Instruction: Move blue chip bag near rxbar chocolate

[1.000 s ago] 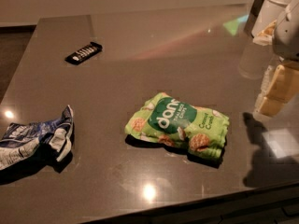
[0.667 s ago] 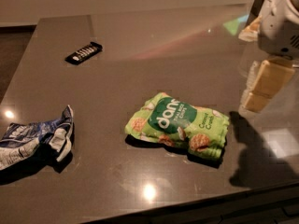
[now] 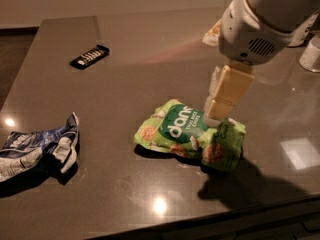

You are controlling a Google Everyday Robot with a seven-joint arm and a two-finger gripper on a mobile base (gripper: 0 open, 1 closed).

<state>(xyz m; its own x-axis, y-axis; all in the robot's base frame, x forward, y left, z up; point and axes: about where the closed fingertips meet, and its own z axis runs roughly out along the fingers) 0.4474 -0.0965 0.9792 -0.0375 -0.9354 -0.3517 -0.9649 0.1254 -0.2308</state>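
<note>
The blue chip bag lies crumpled and flat at the table's left edge, dark blue and white. The rxbar chocolate, a slim black bar with white lettering, lies at the far left of the table. My gripper hangs from the white arm at the upper right, its cream fingers pointing down over the right part of the green bag. It is far to the right of the blue chip bag and holds nothing that I can see.
A puffy bright green snack bag lies mid-table, directly below the gripper. A white object stands at the far right edge. The dark glossy table ends close at the front and left.
The arm has swung in from the right edge leftward, and the gripper now stands over the green bag. The bags and the bar have not moved.
</note>
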